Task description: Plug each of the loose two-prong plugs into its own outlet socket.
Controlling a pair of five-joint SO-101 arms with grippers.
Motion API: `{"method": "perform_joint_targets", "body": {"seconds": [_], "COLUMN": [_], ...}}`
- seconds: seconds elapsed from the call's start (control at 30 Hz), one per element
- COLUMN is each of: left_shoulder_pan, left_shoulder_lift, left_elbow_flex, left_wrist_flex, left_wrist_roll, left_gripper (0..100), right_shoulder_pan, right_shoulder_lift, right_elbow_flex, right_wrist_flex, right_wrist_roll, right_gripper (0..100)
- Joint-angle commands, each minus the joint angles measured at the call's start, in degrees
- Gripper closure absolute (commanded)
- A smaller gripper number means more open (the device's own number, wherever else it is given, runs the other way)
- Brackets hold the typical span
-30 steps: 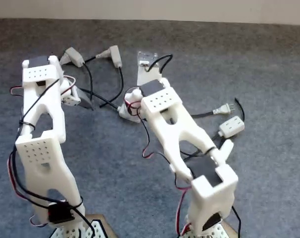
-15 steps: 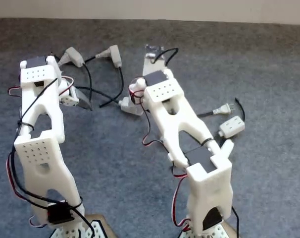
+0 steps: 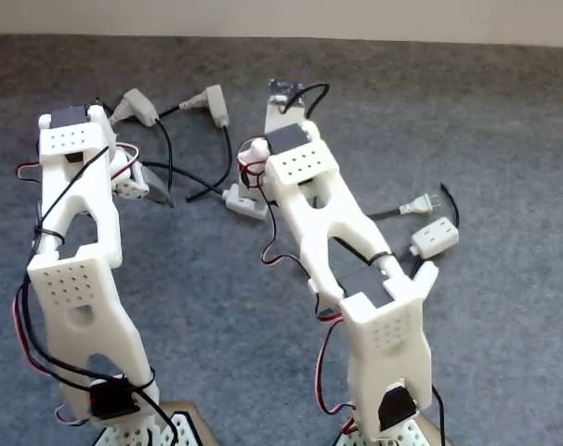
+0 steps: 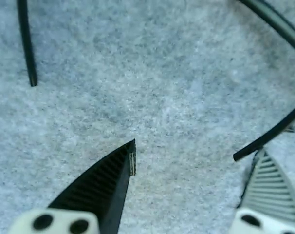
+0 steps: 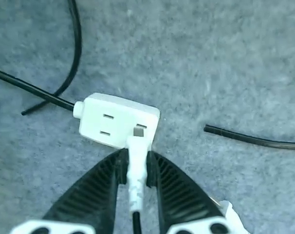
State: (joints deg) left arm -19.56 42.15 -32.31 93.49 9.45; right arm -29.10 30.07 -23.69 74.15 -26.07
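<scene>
1. Right wrist view: the right gripper (image 5: 137, 155) has its fingers (image 5: 101, 190) drawn in to a narrow gap. They are clamped on both sides of a white two-prong plug (image 5: 136, 173).
2. The plug's long axis runs in line with the fingers. Its prong end points out past the fingertips at the slotted face of a white outlet socket (image 5: 113, 119). One metal prong shows against that face; how deep it sits cannot be told.
3. The socket lies flat on the grey carpeted table (image 5: 225, 58), with its long axis crosswise to the plug. The plug meets it at one end, and a free pair of slots sits beside that spot. A black cord (image 5: 30, 90) leaves from the opposite end.
4. Left wrist view: the left gripper (image 4: 196, 148) is spread wide. The black finger (image 4: 106, 180) and the pale finger (image 4: 267, 185) are well apart, with bare carpet between them and nothing held. A cord end (image 4: 264, 141) lies near the pale fingertip; contact cannot be told.
5. High view: a loose plug (image 3: 419, 204) lies on the table to the right arm's right. Its prongs point toward the robot's right and its long axis runs across the table. A second socket (image 3: 436, 237) lies just beside it, not touching.
</scene>
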Motion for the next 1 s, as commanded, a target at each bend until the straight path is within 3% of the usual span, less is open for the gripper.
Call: {"method": "perform_joint_targets", "body": {"seconds": [0.0, 0.67, 0.97], "left_shoulder_pan": [-0.04, -0.04, -0.04], "left_shoulder_lift": [-0.57, -0.57, -0.13], "left_elbow_flex": [-0.31, -0.31, -0.31], "left_wrist_flex": [-0.35, -0.35, -0.35], "left_wrist_roll": [0.35, 0.35, 0.35], "left_gripper": [64, 64, 64], "right_shoulder_pan": [0.40, 3.74, 0.75], "right_shoulder_lift": [-0.75, 6.29, 19.38], "right_elbow_flex": [-3.03, -1.19, -15.16], "right_wrist_flex": [-0.40, -0.57, 5.76], "right_wrist_roll": [-0.53, -0.35, -0.26], "right_gripper": [99.2, 99.2, 99.2]}}
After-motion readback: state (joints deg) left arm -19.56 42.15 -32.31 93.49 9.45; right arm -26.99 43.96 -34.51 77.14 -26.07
